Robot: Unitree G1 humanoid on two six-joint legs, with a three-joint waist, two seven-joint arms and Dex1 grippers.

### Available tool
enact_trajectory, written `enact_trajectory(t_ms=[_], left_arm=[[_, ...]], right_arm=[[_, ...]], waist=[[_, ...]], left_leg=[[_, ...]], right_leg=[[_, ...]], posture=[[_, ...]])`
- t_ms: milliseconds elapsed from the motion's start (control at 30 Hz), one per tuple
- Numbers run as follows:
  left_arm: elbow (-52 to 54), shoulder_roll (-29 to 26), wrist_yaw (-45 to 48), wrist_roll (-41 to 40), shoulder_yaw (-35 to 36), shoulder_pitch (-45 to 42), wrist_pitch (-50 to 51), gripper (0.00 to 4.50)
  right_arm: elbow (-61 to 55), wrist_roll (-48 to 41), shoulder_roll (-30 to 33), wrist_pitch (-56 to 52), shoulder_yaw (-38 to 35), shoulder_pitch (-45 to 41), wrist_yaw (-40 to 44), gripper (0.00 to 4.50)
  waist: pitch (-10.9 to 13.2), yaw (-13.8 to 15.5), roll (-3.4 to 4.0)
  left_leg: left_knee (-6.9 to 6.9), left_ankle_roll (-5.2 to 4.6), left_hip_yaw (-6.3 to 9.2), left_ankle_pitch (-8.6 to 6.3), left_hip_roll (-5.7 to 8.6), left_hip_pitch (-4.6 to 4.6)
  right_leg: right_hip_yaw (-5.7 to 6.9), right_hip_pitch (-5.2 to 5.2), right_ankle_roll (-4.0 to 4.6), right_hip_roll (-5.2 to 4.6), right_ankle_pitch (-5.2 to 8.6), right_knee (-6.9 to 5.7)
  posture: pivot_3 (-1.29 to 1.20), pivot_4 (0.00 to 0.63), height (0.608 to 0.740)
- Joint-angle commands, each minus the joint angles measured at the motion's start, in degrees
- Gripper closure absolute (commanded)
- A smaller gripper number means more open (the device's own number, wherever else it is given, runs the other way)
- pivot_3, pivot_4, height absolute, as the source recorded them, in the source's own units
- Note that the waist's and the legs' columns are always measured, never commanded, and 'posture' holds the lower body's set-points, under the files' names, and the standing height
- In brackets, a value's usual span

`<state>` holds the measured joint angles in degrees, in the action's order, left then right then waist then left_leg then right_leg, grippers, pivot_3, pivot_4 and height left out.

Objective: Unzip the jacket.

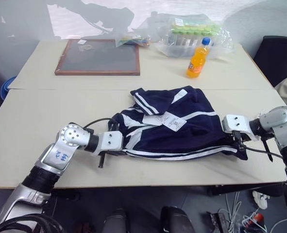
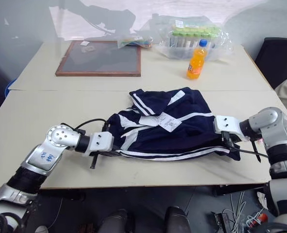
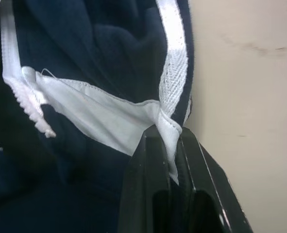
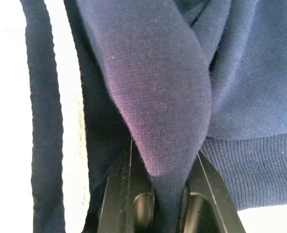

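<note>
Jacket [image 1: 175, 128]: navy with white stripes, lying crumpled flat on the near half of the desk [image 1: 46, 111], roughly central, a white paper tag on its upper face. Near hem runs just back from the desk's front edge.

My left tool [image 3: 175, 145]: at the jacket's left end, fingers nearly together, pinching a fold of white woven tape at the garment's edge. In the left wrist view the white zipper teeth sit a little apart from the pinch, on the far side of a white panel.

My right tool [image 4: 167, 194]: at the jacket's right end, by the lower corner. Fingers narrow, clamped on a fold of navy fabric next to the ribbed knit band.

Taking the jacket as reference:
- orange soda bottle [image 1: 198, 58], blue cap, upright, behind it and slightly to the right, well apart.
- clear bag of green-capped tubes [image 1: 192, 36], behind the bottle, near the desk's far edge.
- wood-framed dark board [image 1: 98, 57], behind and to the left, flat on the desk.
</note>
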<state>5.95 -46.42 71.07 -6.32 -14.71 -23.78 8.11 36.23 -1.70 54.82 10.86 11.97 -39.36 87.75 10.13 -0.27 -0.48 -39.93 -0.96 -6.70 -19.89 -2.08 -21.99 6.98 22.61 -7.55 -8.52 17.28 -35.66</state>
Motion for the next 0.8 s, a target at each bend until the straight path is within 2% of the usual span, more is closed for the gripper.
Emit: enact_trajectory(t_ms=[33,133,233,333,467,633,800], left_arm=[[5.8,-5.6,3.8,-3.1,3.8,5.3,-0.1,4.50],[7.3,-8.8,3.8,-3.3,6.0,9.6,-1.7,4.50],[5.4,-9.5,2.3,-1.5,6.7,10.8,-4.6,4.50],[1.9,-8.0,0.3,0.3,6.0,9.3,-6.6,4.50],[0.1,-5.7,-0.6,0.5,5.2,7.2,-6.8,4.50],[1.4,-4.9,1.2,-1.7,5.3,6.8,-3.8,4.50],[4.4,-5.8,2.5,-4.6,6.5,8.6,-0.2,3.18]], right_arm=[[-16.0,-9.3,6.1,-9.7,-1.4,10.6,4.7,4.40],[-31.8,-16.5,10.4,-17.4,-6.7,22.4,2.9,4.40],[-42.5,-19.8,10.7,-22.7,-11.7,31.3,-3.5,4.40],[-48.1,-19.5,8.7,-25.2,-14.4,36.5,-9.3,4.40],[-50.2,-18.8,6.5,-27.5,-16.2,38.0,-15.1,4.40],[-51.1,-19.8,7.5,-30.2,-16.8,37.9,-15.0,2.83],[-51.4,-19.8,8.4,-30.5,-18.6,39.0,-14.4,1.23]], waist=[[0.0,0.2,0.06],[0.1,0.8,0.20],[0.1,1.2,0.23],[0.1,1.4,0.26],[0.1,1.6,0.27],[0.1,1.7,0.27],[0.1,1.6,0.27]], left_leg=[[0.00,0.00,0.08,0.00,-0.02,-0.04],[-0.07,0.00,0.16,-0.02,0.00,-0.14],[-0.17,-0.04,0.16,-0.03,0.05,-0.11],[-0.15,-0.06,0.30,-0.02,0.05,-0.03],[-0.13,-0.06,0.42,-0.02,0.08,-0.02],[-0.14,-0.07,0.25,-0.02,0.12,-0.03],[-0.13,-0.08,-0.02,-0.02,0.12,-0.04]], right_leg=[[0.05,0.04,0.01,0.00,0.01,0.00],[0.20,0.01,0.03,-0.02,0.02,0.02],[0.17,-0.06,0.02,-0.06,0.01,0.04],[0.01,-0.03,-0.01,-0.07,-0.01,0.02],[0.01,-0.03,-0.01,-0.05,-0.01,0.00],[0.00,-0.03,-0.02,-0.06,-0.01,-0.02],[0.00,-0.02,-0.02,-0.06,-0.01,0.00]], posture=[[0.00,0.150,0.740],[0.00,0.150,0.740],[0.00,0.150,0.740],[0.00,0.150,0.740],[0.00,0.150,0.740],[0.00,0.150,0.740],[0.00,0.150,0.740]])
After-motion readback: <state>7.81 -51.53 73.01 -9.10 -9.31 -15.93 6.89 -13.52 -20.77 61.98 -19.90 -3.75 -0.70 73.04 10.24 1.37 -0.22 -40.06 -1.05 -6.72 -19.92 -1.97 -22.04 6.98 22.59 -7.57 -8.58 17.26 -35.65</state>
